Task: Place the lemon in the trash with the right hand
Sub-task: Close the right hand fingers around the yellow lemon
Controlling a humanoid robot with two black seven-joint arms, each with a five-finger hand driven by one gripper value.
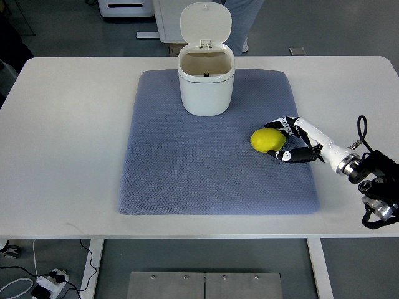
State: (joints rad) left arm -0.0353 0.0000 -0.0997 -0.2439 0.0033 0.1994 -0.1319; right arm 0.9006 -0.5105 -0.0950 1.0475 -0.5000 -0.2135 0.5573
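A yellow lemon (267, 139) lies on the blue-grey mat (187, 162), right of centre. My right hand (284, 138) reaches in from the right edge, its black-tipped fingers (278, 124) spread around the lemon's right side, one above and one below it, not closed on it. A white trash bin (206, 84) stands at the back of the mat with its lid (206, 23) flipped up and its inside showing bare. The left arm does not show.
The mat covers the middle of a white table (62, 137). A person's legs in jeans (244, 18) stand behind the table's far edge, beside white equipment. Cables and a power strip (47, 283) lie on the floor at lower left.
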